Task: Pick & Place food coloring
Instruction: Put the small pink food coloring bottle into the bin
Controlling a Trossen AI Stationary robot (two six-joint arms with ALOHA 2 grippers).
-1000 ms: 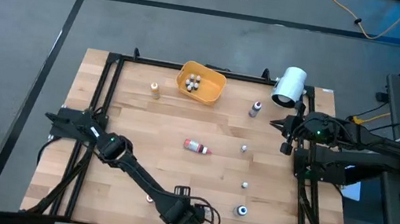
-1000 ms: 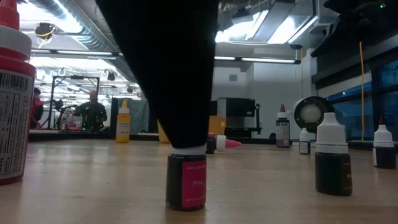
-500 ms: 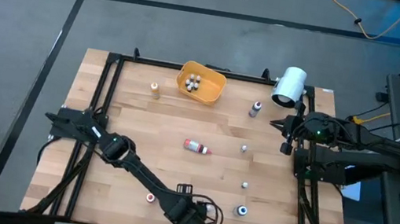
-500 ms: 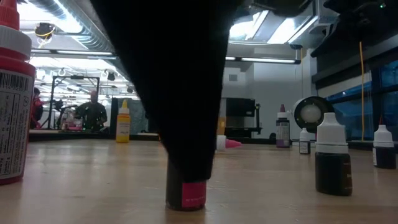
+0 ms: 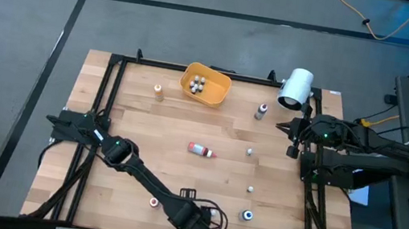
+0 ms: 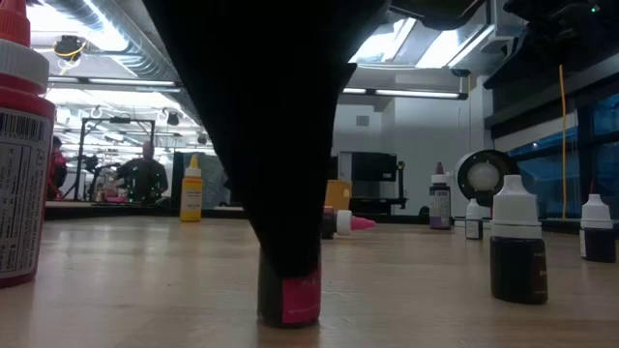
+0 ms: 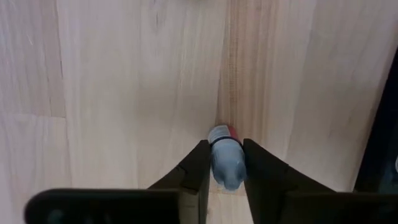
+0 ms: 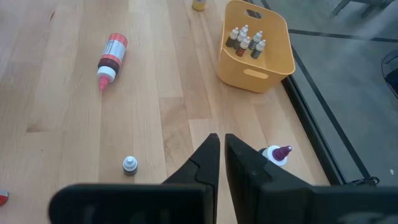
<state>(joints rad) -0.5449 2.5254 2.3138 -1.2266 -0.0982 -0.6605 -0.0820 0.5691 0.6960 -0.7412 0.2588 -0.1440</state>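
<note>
A tiny food coloring bottle (image 6: pixel 289 301) with a pink label and a white top (image 7: pixel 224 163) stands upright near the table's near edge. My left gripper (image 7: pixel 226 177) points straight down over it and is shut on it; in the high view the gripper (image 5: pixel 197 224) hides the bottle. The low view shows only the bottle's lower part below the dark fingers (image 6: pixel 285 242). My right gripper (image 8: pixel 222 152) waits shut at the table's right edge (image 5: pixel 294 134), touching nothing. Several more bottles sit in the orange bowl (image 5: pixel 206 85). My left gripper pinches the bottle's white top (image 7: pixel 225 152) between its two fingers, one on each side. The fingers come from above, pointing down. The bottle stays upright with its base (image 6: pixel 289 319) on the wood.
Loose bottles stand around: a red-topped one (image 5: pixel 153 202), three small ones (image 5: pixel 248 215) (image 5: pixel 250 190) (image 5: pixel 249 151), a purple-topped one (image 5: pixel 260 111), a yellow one (image 5: pixel 158 91). A red-and-white bottle (image 5: pixel 201 150) lies mid-table. A big white cylinder (image 5: pixel 296 88) lies at the far right.
My left gripper has sunk over the pink bottle: a second ago its white top and whole label showed below the fingers in the low view, now only the bottom of the label shows. The bottle has stayed in place.
</note>
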